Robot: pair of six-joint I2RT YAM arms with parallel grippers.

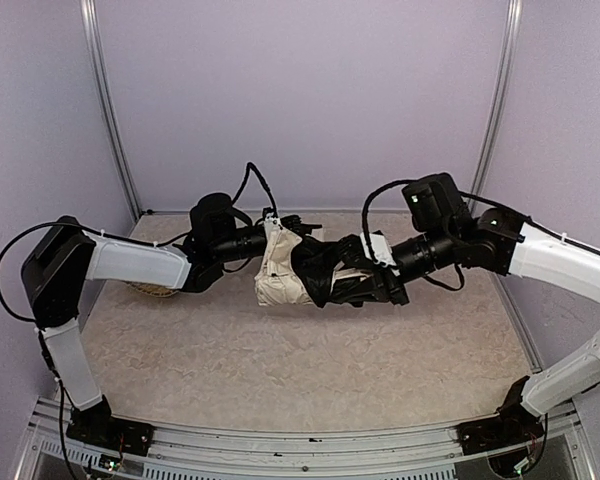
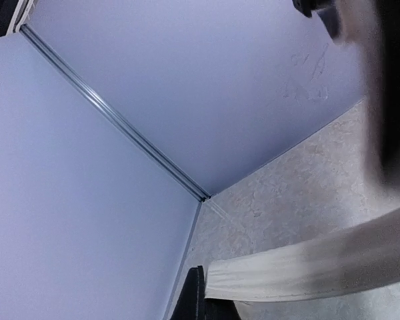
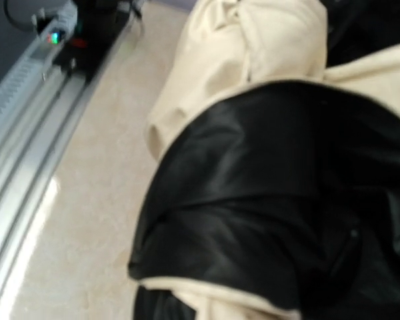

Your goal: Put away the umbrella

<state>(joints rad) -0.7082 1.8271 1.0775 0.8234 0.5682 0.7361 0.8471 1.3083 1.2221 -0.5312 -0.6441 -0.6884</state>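
Observation:
The umbrella (image 1: 300,270) is a crumpled bundle in the air above the middle of the table, held between my two grippers, cream fabric on its left and black lining (image 1: 340,275) on its right. My left gripper (image 1: 267,240) is at its upper left end. In the left wrist view it (image 2: 210,293) is shut on a taut cream band of the umbrella (image 2: 307,267) beside one black finger (image 2: 197,297). My right gripper (image 1: 392,288) is buried in the black lining and seems shut on it. The umbrella (image 3: 273,200) fills the right wrist view and hides the fingers. Shaft and handle are hidden.
A woven straw tray (image 1: 150,290) peeks out under the left forearm at the left side of the table. Pale lavender walls with metal corner posts (image 1: 110,110) close in the back and sides. A metal rail (image 1: 280,445) runs along the near edge.

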